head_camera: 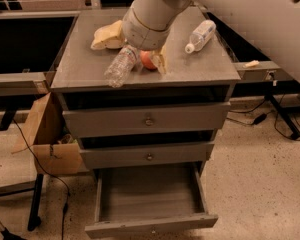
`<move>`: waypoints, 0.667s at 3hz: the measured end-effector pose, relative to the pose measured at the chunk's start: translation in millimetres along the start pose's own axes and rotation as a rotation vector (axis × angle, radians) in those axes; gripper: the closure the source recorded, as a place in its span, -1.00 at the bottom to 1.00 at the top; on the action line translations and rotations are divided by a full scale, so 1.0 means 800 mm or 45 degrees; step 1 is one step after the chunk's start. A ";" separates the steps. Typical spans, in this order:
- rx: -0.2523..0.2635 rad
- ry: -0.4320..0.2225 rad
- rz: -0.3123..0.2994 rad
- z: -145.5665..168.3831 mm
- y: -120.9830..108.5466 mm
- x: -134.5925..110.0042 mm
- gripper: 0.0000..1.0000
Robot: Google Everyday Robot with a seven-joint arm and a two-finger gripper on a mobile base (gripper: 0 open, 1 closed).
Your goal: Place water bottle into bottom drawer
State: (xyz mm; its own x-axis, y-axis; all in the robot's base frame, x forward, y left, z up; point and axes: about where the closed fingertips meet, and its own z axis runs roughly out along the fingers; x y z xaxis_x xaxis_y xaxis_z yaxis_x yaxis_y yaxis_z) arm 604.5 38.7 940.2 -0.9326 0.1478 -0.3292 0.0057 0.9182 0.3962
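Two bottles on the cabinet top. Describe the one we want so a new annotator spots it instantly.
Start at the grey cabinet. On its top, near the front-left edge, the water bottle lies on its side, just left of the apple, where the gripper is. It is clear, crinkled and unlabelled, unlike the smoother labelled bottle at the back right.

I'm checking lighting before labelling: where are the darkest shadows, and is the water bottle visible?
Camera view: darkest shadow fills gaps above the two upper drawers; the open bottom drawer is evenly lit; the water bottle shows plainly on the cabinet top; the gripper, by the apple, is shaded under the arm.
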 end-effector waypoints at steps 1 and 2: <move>0.005 -0.060 0.014 0.016 0.005 -0.013 -1.00; 0.007 -0.146 0.006 0.048 0.026 -0.043 -1.00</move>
State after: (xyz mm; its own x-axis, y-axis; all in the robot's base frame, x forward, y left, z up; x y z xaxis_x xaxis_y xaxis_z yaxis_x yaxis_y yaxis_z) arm 650.6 67.0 927.2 -0.8853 0.1927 -0.4232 0.0121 0.9193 0.3934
